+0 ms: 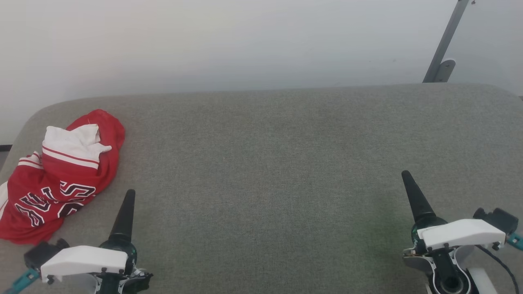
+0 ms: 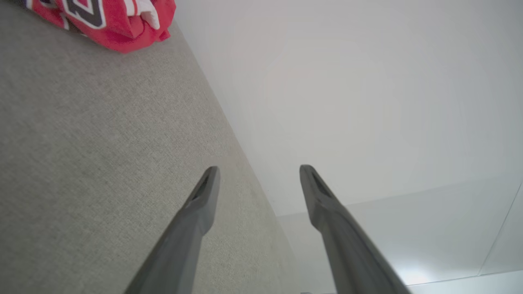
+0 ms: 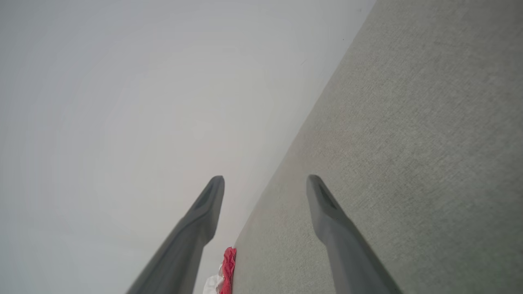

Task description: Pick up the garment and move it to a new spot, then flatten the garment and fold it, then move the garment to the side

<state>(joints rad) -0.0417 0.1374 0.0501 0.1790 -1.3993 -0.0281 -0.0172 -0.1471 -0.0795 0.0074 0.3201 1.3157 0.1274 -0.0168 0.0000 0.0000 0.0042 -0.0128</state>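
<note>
Pickup step not begun: red shirt (image 1: 57, 175) lies crumpled at the frame's left, on the desk (image 1: 265, 163). Nearby left fingers (image 1: 124, 216) and right fingers (image 1: 414, 200) gape wide, empty. Next, probably, the left reaches over and pinches cloth.

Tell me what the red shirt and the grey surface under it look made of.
The red shirt: soft, matte fabric, possibly polyester jersey; it crumples in loose folds. The grey surface: coarse woven, upholstery-like cloth, matte; a fine weave grain shows.
</note>
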